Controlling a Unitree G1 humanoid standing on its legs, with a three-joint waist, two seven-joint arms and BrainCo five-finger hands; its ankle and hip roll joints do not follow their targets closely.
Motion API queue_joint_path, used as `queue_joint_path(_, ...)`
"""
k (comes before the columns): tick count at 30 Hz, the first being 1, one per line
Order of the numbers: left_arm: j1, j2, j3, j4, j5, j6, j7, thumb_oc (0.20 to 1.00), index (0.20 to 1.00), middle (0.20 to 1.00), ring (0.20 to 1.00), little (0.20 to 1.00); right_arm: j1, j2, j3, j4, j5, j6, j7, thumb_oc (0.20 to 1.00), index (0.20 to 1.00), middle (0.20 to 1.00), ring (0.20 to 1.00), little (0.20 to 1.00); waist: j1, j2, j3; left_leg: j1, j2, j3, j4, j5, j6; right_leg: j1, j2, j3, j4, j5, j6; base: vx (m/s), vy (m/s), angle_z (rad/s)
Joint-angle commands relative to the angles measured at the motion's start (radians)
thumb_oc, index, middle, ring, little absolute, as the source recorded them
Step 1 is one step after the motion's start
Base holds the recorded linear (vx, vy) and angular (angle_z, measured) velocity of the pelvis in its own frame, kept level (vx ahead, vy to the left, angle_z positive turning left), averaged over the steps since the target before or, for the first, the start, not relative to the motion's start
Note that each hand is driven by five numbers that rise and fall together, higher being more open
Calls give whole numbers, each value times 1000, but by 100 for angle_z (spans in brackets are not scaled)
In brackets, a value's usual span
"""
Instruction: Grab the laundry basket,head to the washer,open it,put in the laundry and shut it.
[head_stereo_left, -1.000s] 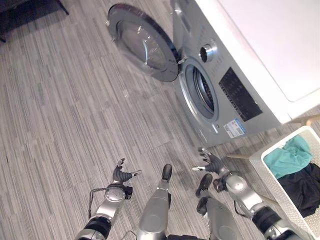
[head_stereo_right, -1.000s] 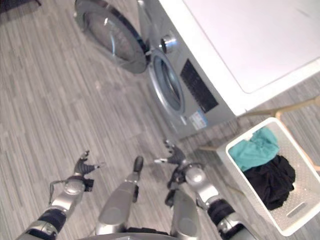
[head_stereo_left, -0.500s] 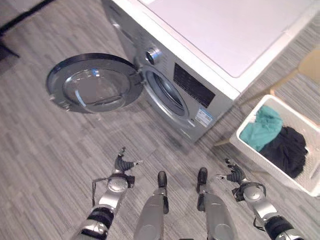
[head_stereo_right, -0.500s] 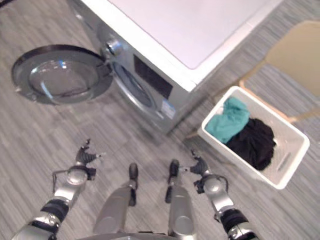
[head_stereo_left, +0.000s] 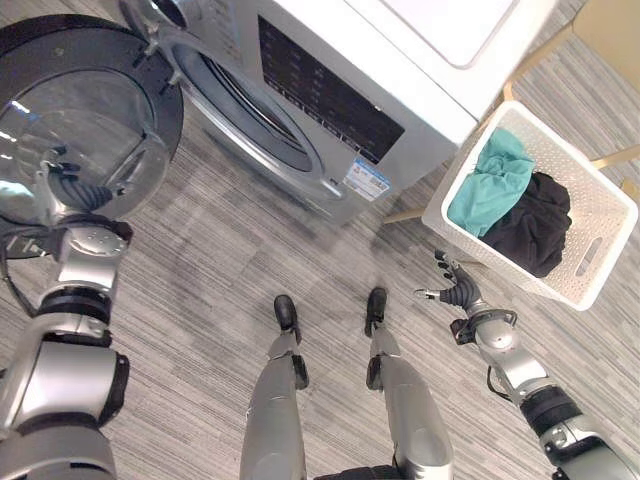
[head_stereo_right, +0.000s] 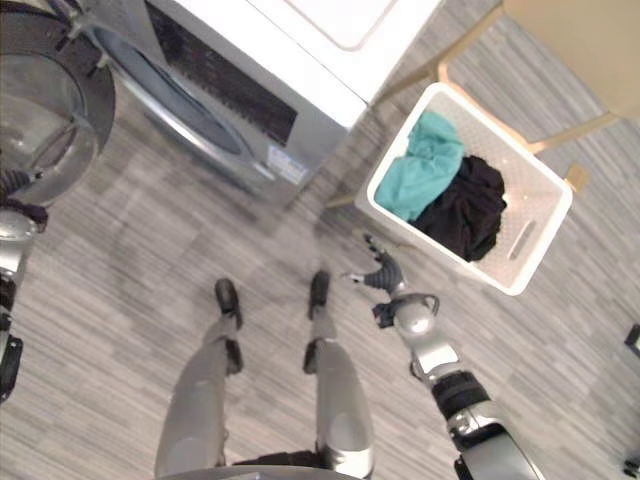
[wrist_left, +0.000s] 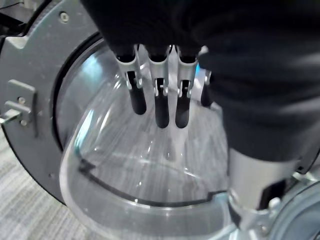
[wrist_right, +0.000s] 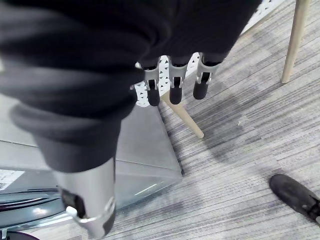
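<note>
The washer (head_stereo_left: 330, 70) stands in front of me with its round door (head_stereo_left: 85, 120) swung wide open, glass bowl facing up toward me, so the opening step looks done and I judge I am at the loading step: getting the laundry out of the basket and into the drum (head_stereo_left: 245, 110)

My left hand (wrist_left: 157, 100) hangs just over the open door's glass, fingers straight and relaxed, holding nothing. My right hand (head_stereo_left: 452, 290) reaches out low toward the white laundry basket (head_stereo_left: 600, 255), fingers loosely spread and empty, near the basket's closest corner but not touching it as far as I can tell. In my right wrist view the perforated basket wall (wrist_right: 150, 92) shows just past my fingertips, with a pale wooden chair leg (wrist_right: 182, 115) slanting down beside it

The basket sits on the wooden chair to the right of the washer. Inside it lie a teal garment (head_stereo_left: 490, 185) on the washer side and a black garment (head_stereo_left: 530, 225) next to it, touching

Next I think my right hand must rise over the rim, come down into the clothes and close on a bundle, the teal piece being nearest the drum. The door must remain wide so the path to the drum is clear; loose cloth could trail over the rim or drop short of the opening
</note>
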Motion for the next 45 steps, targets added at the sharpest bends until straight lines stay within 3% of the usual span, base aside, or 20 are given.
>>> queue_joint_path(1,20,117,53,47,94,40,12,1000,1000,1000,1000,1000,46,-76,-40,-86,69,-65,5,1000,1000,1000,1000,1000,22,-2,-8,38,29,-93,29,-98,-44,43,-66,-22,74,-91,124,56,10,-15)
queue_joint_path(5,92,159,114,50,110,47,9,1000,1000,1000,1000,1000,69,-85,-43,-134,76,-65,32,1000,1000,1000,1000,1000,27,-3,-13,56,32,-78,31,-109,-42,52,-68,-25,72,-84,128,25,19,-14)
queue_joint_path(7,152,157,159,33,101,38,-3,1000,1000,1000,1000,1000,85,-95,-50,-161,69,-66,46,1000,1000,1000,1000,1000,32,-2,-13,62,21,-59,24,-87,-34,50,-84,-32,74,-73,120,9,47,-22)
queue_joint_path(9,182,151,177,22,95,36,-5,1000,1000,1000,1000,1000,92,-98,-50,-170,66,-64,52,1000,1000,1000,1000,1000,37,10,-18,80,26,-64,25,-118,-41,66,-79,-30,77,-93,127,69,30,-19)
queue_joint_path(11,298,62,247,-76,28,7,-1,1000,1000,1000,1000,1000,92,-84,-45,-176,50,-56,55,1000,1000,1000,1000,1000,50,27,-27,103,11,-42,19,-101,-32,72,-102,-49,93,-88,118,-27,32,-8)
queue_joint_path(15,561,-144,331,-307,-41,-28,1,1000,1000,1000,1000,1000,93,-59,-52,-215,11,-37,59,1000,1000,1000,1000,1000,88,70,-56,212,24,5,-5,-145,-35,113,-134,-144,169,-136,113,115,50,-30)
queue_joint_path(16,568,-146,335,-312,-40,-26,2,1000,1000,1000,1000,1000,95,-61,-50,-217,10,-36,59,1000,1000,1000,1000,1000,87,71,-56,216,24,5,-7,-145,-35,114,-134,-143,170,-137,113,64,56,-44)
queue_joint_path(17,672,-229,350,-370,-44,-35,-11,1000,1000,1000,1000,1000,93,-60,-64,-245,-22,-26,62,1000,1000,1000,1000,1000,113,83,-67,268,33,50,-19,-148,-33,134,-159,-248,221,-155,98,57,10,-25)
queue_joint_path(18,712,-283,336,-404,-43,-42,-27,1000,1000,1000,1000,1000,91,-59,-69,-260,-37,-31,63,1000,1000,1000,1000,1000,124,86,-77,284,35,73,-22,-149,-32,146,-162,-300,232,-164,92,94,-1,-69)
queue_joint_path(20,760,-322,333,-435,-42,-39,-47,1000,1000,1000,1000,1000,99,-58,-80,-273,-51,-25,68,1000,1000,1000,1000,1000,128,93,-90,310,33,87,-34,-149,-31,148,-158,-324,252,-175,85,102,-48,-88)
queue_joint_path(22,837,-428,324,-443,-65,-42,-83,1000,1000,1000,1000,1000,107,-47,-104,-289,-74,-25,68,1000,1000,1000,1000,1000,137,108,-132,370,35,134,-50,-158,-28,156,-174,-414,278,-174,86,180,-135,-25)
queue_joint_path(27,912,-562,260,-428,-76,-38,-149,1000,1000,1000,1000,1000,163,-73,-142,-266,-164,-14,45,1000,1000,1000,1000,1000,95,150,-206,420,49,147,-32,-168,-55,241,-102,-353,161,-231,53,148,-230,-46)
queue_joint_path(30,920,-597,221,-406,-59,-29,-186,1000,1000,1000,1000,1000,169,-103,-138,-246,-221,-4,36,1000,1000,1000,1000,1000,85,165,-214,408,104,154,82,-173,-87,286,-71,-345,128,-267,24,88,-225,-33)
queue_joint_path(31,927,-616,183,-390,-36,-23,-205,1000,1000,1000,1000,1000,162,-129,-117,-221,-259,7,35,1000,1000,1000,1000,1000,88,174,-211,403,136,136,172,-135,-109,324,-49,-328,110,-284,-2,101,-149,-6)
queue_joint_path(32,928,-625,170,-377,-28,-24,-214,1000,1000,1000,1000,1000,156,-141,-107,-205,-274,11,34,1000,1000,1000,1000,1000,91,179,-211,402,139,116,196,-123,-120,340,-34,-320,101,-295,-14,141,-174,-33)
queue_joint_path(34,932,-642,140,-365,-20,-29,-231,1000,1000,1000,1000,1000,133,-162,-74,-175,-310,18,34,1000,1000,1000,1000,1000,102,187,-209,383,116,31,228,-97,-136,362,-9,-295,83,-316,-33,79,-88,-57)
queue_joint_path(38,938,-653,113,-338,-8,-33,-236,1000,1000,1000,1000,1000,79,-193,-22,-134,-369,19,19,1000,1000,1000,1000,1000,124,181,-215,332,46,-63,139,-155,-117,372,-3,-258,70,-327,-25,59,12,-31)
queue_joint_path(39,946,-649,108,-329,-2,-33,-234,1000,1000,1000,1000,1000,44,-205,9,-97,-394,23,9,1000,1000,1000,1000,1000,137,182,-221,314,21,-91,35,-107,-104,367,0,-247,62,-304,-18,87,97,-41)
queue_joint_path(41,958,-642,106,-292,4,-40,-231,1000,1000,1000,1000,1000,-12,-211,54,-31,-424,22,-14,1000,1000,1000,1000,1000,158,187,-228,307,-4,-165,-54,-71,-103,367,19,-206,50,-297,-2,151,162,-18)
queue_joint_path(45,970,-626,107,-257,24,-43,-226,1000,1000,1000,1000,1000,-85,-200,102,27,-474,35,-29,1000,1000,1000,1000,1000,172,181,-225,304,-31,-156,-62,-75,-72,340,-1,-163,57,-272,18,113,208,-72)
